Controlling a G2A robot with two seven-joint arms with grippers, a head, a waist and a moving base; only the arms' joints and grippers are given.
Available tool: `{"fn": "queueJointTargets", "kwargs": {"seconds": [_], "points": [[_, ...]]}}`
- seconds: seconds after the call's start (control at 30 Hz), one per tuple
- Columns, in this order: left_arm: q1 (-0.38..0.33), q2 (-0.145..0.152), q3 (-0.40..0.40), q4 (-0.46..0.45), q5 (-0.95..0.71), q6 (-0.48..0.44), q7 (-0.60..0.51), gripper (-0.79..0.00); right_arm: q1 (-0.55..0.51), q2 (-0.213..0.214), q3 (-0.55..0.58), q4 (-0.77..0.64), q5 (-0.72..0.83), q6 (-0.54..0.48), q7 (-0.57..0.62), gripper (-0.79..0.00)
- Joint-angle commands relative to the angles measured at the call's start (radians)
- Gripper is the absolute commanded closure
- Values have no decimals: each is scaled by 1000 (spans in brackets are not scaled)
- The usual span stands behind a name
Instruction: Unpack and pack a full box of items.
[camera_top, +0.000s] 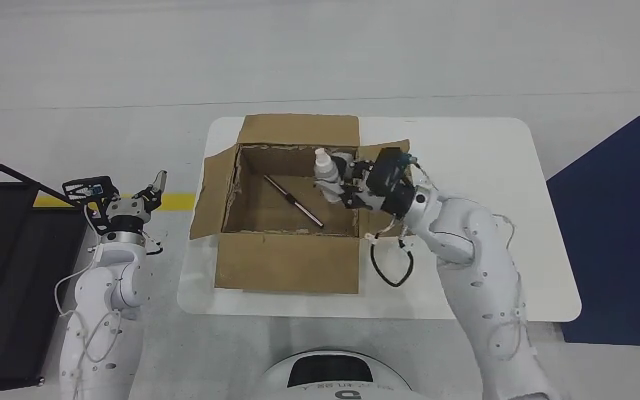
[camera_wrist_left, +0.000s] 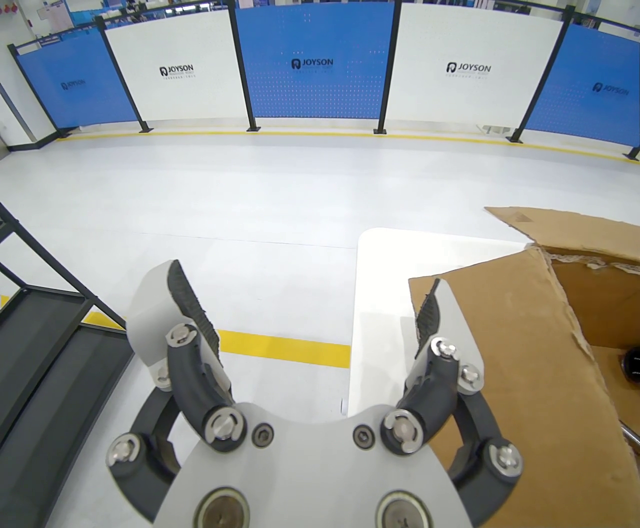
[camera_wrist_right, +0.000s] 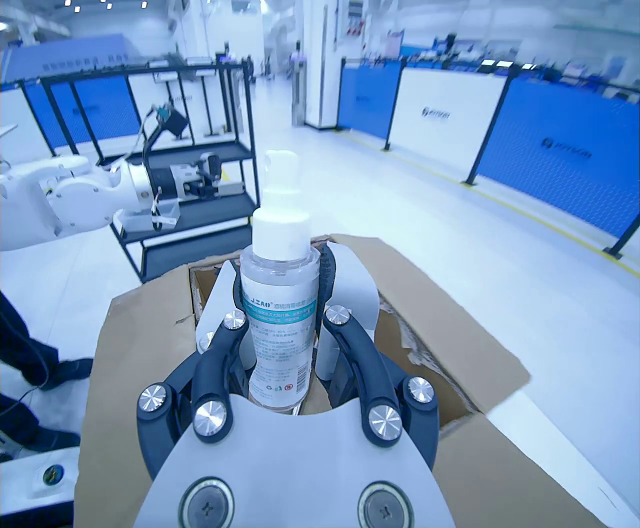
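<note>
Right gripper (camera_top: 338, 183) is over the open cardboard box (camera_top: 288, 262), by its right wall toward the far corner. Its jaws are clamped on a clear spray bottle (camera_wrist_right: 280, 280) w/ a white pump cap. They grip the bottle's body approx halfway up, cap end pointing up. Looks like the bottle's clear of the box floor, but can't say 100%.

Inside the box there's a thin silvery metal rod (camera_top: 293, 200), lying diagonally on the bottom, apart from the bottle. Flaps are folded out, and the box sits on the white bench (camera_top: 480, 180), toward its left side.

Left gripper (camera_wrist_left: 305, 285) hangs off the bench's left edge, just beside the box's left flap, jaws wide apart. Black rack (camera_top: 30, 260) stands on the floor further left.
</note>
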Motion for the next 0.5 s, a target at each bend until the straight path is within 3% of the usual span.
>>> {"fn": "queueJointTargets", "kwargs": {"seconds": [0.0, 0.17, 0.23, 0.47], "points": [[0, 0, 0, 0, 0, 0, 0, -785, -87, 11, 90, -49, -7, -28, -91, 0], [0, 0, 0, 0, 0, 0, 0, -785, -196, 26, 213, -66, 4, -75, -231, 0], [0, 0, 0, 0, 0, 0, 0, -785, -205, 32, 211, -46, 41, -144, -234, 0], [0, 0, 0, 0, 0, 0, 0, -785, -205, 32, 211, -46, 41, -144, -234, 0]]}}
